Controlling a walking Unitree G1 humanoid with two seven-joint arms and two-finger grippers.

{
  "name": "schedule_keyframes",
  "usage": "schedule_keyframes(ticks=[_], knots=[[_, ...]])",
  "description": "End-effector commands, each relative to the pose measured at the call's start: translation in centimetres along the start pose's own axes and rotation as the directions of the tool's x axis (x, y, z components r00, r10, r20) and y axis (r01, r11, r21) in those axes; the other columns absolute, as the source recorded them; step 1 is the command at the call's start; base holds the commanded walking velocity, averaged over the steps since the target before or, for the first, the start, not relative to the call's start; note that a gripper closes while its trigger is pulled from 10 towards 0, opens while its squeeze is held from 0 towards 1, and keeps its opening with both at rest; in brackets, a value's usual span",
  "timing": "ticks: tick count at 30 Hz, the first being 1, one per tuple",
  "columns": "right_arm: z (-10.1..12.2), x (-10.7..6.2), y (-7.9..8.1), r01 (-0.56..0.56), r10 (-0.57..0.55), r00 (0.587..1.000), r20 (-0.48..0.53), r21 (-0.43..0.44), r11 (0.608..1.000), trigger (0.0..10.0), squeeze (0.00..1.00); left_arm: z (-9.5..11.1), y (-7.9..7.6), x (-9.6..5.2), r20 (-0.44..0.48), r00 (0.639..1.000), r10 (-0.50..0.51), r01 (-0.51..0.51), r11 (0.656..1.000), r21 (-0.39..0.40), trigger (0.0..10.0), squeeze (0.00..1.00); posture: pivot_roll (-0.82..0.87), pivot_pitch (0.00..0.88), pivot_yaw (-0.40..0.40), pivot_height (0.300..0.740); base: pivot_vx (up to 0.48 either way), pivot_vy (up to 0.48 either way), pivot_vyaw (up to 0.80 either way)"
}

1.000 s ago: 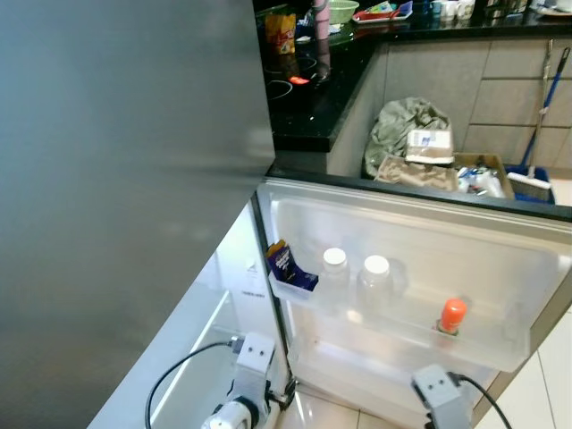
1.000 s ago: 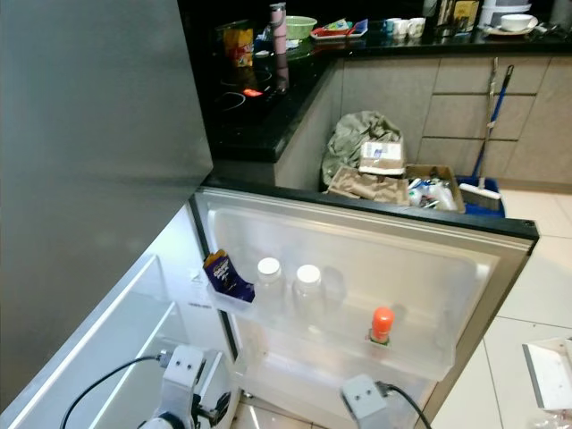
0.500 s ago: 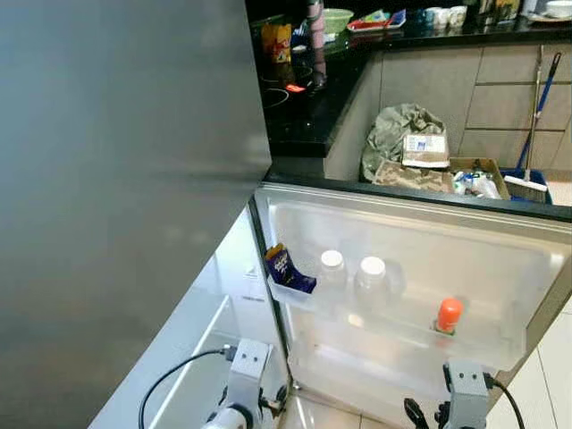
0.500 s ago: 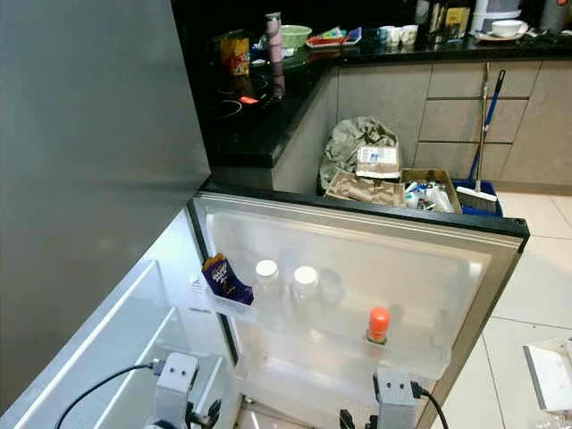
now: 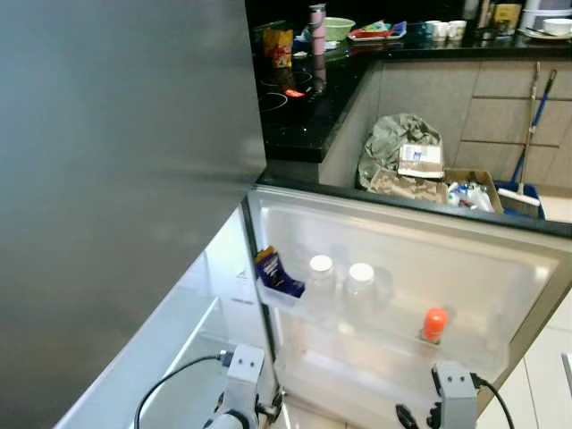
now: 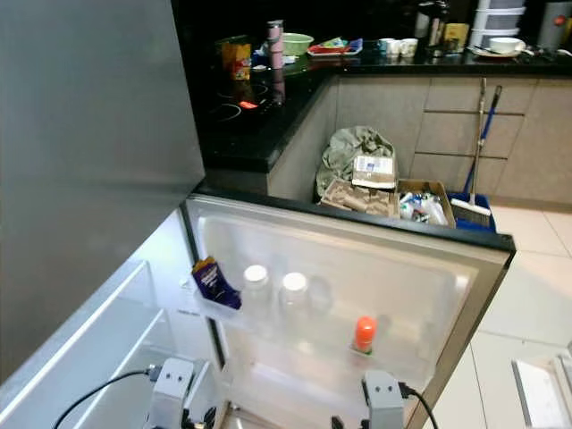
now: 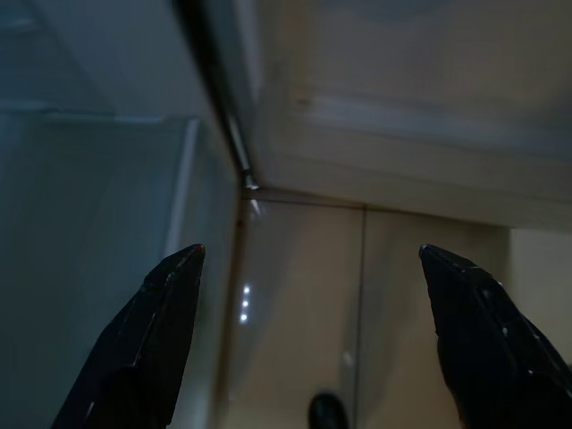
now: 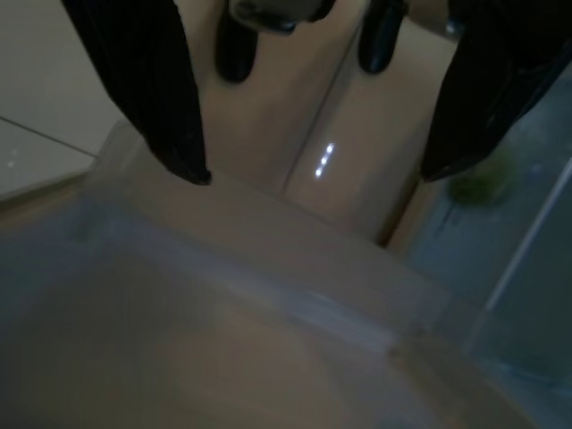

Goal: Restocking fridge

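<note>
The lower fridge door stands wide open in front of me. Its clear door shelf holds a blue snack packet, two white-capped bottles and an orange-capped bottle. My left arm and right arm hang low below the shelf. The left gripper is open and holds nothing, with the floor and the door hinge beyond it. The right gripper is also open and holds nothing, close over a clear plastic ledge.
The grey upper fridge door fills the left. White-edged shelves show inside the fridge. Behind the door are a black counter with a cooktop, a cardboard box of rubbish, a broom and tiled floor.
The head view has shifted a little, so more of the kitchen behind shows. My right wrist has turned slightly at the bottom edge. Nothing on the door shelf has moved.
</note>
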State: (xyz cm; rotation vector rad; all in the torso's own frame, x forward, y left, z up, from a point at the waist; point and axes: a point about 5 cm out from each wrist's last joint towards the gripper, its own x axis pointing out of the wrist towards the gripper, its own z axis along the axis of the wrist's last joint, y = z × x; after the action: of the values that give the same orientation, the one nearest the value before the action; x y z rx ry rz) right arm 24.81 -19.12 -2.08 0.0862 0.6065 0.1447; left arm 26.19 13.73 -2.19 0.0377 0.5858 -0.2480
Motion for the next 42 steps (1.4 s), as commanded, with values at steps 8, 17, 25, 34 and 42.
schedule_keyframes(ticks=[8,17,25,34,42], knots=[[0.43,-0.03,-0.65,0.015,-0.014,1.000,0.023,-0.003,1.000,10.0,0.00,-0.56,-0.23,-0.08,-0.019,1.000,-0.008,0.008,1.000,-0.002,10.0,0.00,-0.11,0.097,0.070,0.740,0.000,-0.419,0.00],[0.52,0.03,-0.54,0.003,-0.002,1.000,0.028,-0.016,1.000,10.0,0.00,-0.52,-0.07,-0.14,-0.011,1.000,-0.003,0.003,1.000,-0.008,10.0,0.00,-0.11,0.102,0.069,0.740,0.000,-0.262,0.00],[0.65,0.07,-0.36,-0.006,0.007,0.999,0.034,-0.019,1.000,10.0,0.00,-0.60,0.05,-0.23,-0.007,1.000,0.006,-0.007,1.000,-0.029,10.0,0.00,-0.11,0.105,0.068,0.740,0.000,0.000,0.00],[0.68,0.05,-0.38,-0.010,0.010,0.999,0.037,-0.017,1.000,10.0,0.00,-0.58,-0.03,-0.26,-0.005,1.000,-0.005,0.005,1.000,-0.023,10.0,0.00,-0.11,0.110,0.069,0.740,0.000,0.000,0.00],[0.65,0.01,-0.40,-0.012,0.012,0.999,0.036,-0.016,1.000,10.0,0.00,-0.64,-0.19,-0.29,-0.009,1.000,-0.020,0.020,1.000,-0.005,10.0,0.00,-0.10,0.111,0.068,0.740,0.000,-0.180,0.00]])
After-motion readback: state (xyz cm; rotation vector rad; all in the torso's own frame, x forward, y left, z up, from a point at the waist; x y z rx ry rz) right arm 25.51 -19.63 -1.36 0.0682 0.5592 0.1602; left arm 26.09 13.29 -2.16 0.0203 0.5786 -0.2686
